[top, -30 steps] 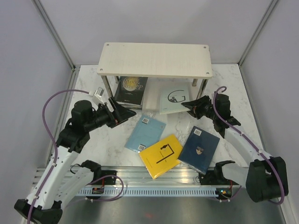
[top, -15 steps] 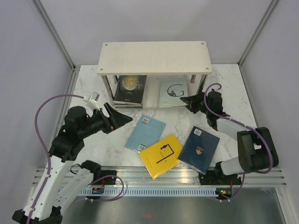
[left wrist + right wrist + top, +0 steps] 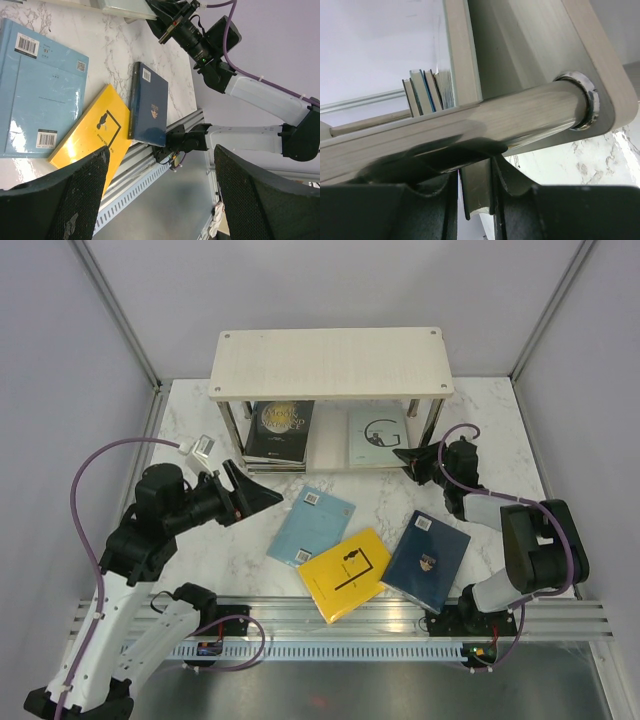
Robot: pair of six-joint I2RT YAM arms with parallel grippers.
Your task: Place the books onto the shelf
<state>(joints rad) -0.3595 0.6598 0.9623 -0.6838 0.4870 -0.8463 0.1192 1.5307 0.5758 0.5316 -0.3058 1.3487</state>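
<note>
On the left, the left end effector [image 3: 255, 495] hangs over the surface [image 3: 235, 550]. Its two fingers are spread wide and there is nothing between them. It points at the light blue book [image 3: 312, 525], which lies flat just to its right. I think that is the book it wants next, and the wide fingers are ready to go around an edge.

At the far side stands the shelf [image 3: 330, 360]. On the left of its bottom board a pile of books [image 3: 280, 428] lies flat with a dark one on top. They are done.

Nearer to me, the yellow book [image 3: 345, 572] lies close against the light blue one. These are not yet on the shelf.

On the right of the bottom board lies the white book [image 3: 372, 435] with a big "G" on it. The navy book [image 3: 427, 560] lies nearer, just right of the yellow one, and it waits too.

The right end effector [image 3: 405, 455] is down low by the shelf's near right post. Its fingers are pressed on the thin edge of the white book. I think it holds the book flat and low so it can slide in under the top board.
</note>
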